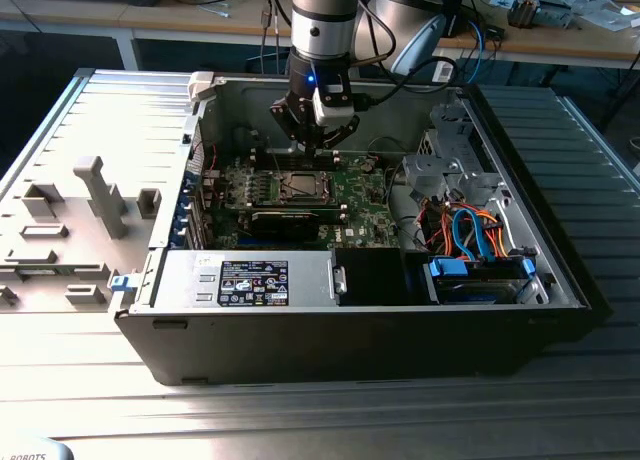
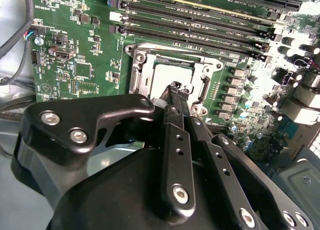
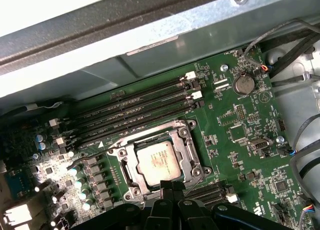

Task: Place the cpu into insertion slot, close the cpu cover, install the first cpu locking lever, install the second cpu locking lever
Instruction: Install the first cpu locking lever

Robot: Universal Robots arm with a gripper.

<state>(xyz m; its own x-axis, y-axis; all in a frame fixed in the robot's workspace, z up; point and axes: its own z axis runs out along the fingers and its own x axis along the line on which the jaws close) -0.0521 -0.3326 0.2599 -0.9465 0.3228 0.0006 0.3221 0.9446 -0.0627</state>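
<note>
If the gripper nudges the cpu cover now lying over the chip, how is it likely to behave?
The cpu cover looks like a thin metal frame, so probably stiff and light. It lies flat around the cpu, so a sideways nudge would likely not shift it. Its bare metal may be slippery for the gripper poised at its edge.

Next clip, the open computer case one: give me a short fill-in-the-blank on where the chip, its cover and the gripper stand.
1. The small square silver-grey cpu lies inside the metal-rimmed insertion ____.
2. The thin metal-frame cpu cover is folded ____ around the chip.
3. The black gripper has its fingertips pressed ____, just over the socket's edge.
4. The green motherboard sits inside an open computer ____.

Missing words: slot; down; together; case
</note>
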